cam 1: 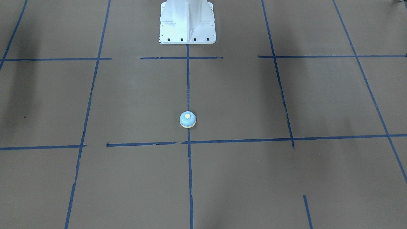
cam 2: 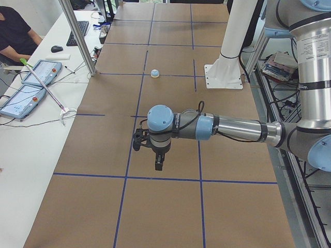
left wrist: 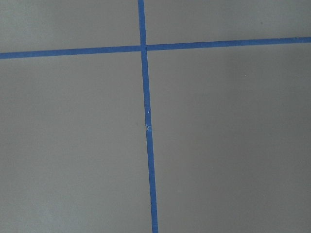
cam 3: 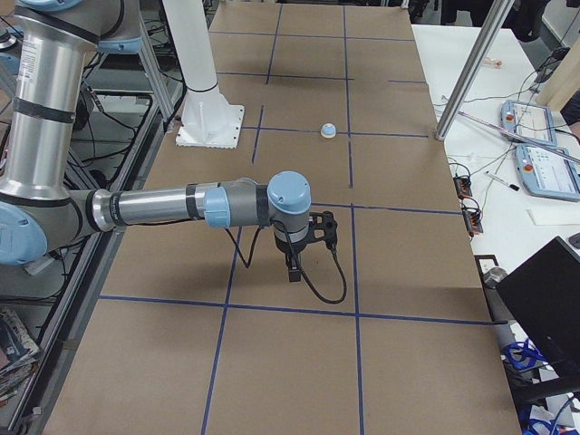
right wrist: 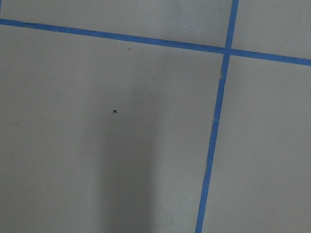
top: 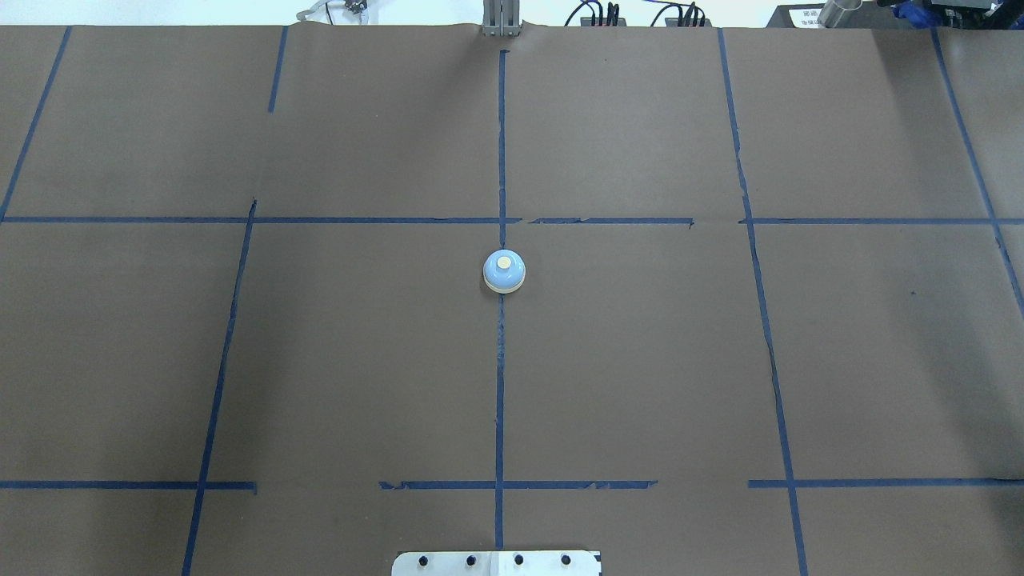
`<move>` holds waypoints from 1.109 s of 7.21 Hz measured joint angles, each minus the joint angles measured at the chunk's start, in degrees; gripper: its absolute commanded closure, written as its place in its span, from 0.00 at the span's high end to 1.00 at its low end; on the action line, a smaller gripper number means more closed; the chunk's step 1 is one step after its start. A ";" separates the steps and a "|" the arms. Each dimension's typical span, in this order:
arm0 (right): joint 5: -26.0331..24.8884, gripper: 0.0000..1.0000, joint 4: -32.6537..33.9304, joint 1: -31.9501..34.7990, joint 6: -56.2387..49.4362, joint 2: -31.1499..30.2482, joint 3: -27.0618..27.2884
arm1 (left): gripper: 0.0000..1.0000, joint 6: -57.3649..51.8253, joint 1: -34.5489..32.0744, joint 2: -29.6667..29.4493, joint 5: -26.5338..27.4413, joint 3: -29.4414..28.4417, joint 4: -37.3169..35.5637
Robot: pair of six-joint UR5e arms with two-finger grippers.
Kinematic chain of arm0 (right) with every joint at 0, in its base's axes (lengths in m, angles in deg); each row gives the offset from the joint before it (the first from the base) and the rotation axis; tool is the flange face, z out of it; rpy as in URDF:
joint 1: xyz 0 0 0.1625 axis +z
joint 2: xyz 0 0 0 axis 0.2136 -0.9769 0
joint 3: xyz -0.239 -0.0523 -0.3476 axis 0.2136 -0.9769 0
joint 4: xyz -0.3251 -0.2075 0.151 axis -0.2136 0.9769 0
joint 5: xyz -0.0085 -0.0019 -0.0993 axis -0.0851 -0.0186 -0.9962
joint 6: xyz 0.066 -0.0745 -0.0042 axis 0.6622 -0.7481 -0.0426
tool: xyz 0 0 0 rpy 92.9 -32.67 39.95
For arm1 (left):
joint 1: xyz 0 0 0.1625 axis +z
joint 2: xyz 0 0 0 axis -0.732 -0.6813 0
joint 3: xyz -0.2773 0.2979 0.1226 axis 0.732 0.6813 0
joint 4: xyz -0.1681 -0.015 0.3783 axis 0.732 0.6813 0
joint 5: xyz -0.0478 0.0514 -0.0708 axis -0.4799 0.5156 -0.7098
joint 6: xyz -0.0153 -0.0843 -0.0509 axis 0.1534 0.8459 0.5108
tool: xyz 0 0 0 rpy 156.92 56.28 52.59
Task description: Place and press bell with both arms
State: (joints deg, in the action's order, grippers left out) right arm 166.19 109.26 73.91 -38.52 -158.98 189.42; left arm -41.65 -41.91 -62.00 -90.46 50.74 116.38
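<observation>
The small light-blue bell (cam 1: 187,120) with a cream button stands alone on the centre tape line of the brown table (top: 504,272), upright. It is also small and far in the side views (cam 2: 154,73) (cam 3: 329,130). My left gripper (cam 2: 158,164) hangs pointing down over the table's left end, far from the bell. My right gripper (cam 3: 293,267) hangs pointing down over the right end, also far from it. Both show only in the side views, so I cannot tell whether they are open or shut. The wrist views show only brown paper and blue tape.
The white pedestal (cam 1: 187,22) stands at the robot's edge, behind the bell. Blue tape lines (top: 501,384) grid the brown paper. Side tables hold teach pendants (cam 2: 31,88) (cam 3: 544,145), a seated person (cam 2: 15,31) and a laptop (cam 3: 544,290). A metal post (cam 2: 77,36) stands at the far edge.
</observation>
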 measured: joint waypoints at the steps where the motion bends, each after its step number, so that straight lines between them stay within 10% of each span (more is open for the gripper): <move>1: 0.03 1.00 -0.01 -0.39 0.33 0.36 -0.56 | 1.00 0.04 0.48 -0.46 0.98 0.05 -0.21; 8: -0.06 1.00 0.03 -0.90 4.41 1.29 -1.98 | 1.00 0.06 1.50 0.23 1.06 -2.06 -0.26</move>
State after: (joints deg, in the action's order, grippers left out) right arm 166.14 109.29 73.00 -34.11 -157.69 187.43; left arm -41.59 -40.41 -61.77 -89.40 48.69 116.12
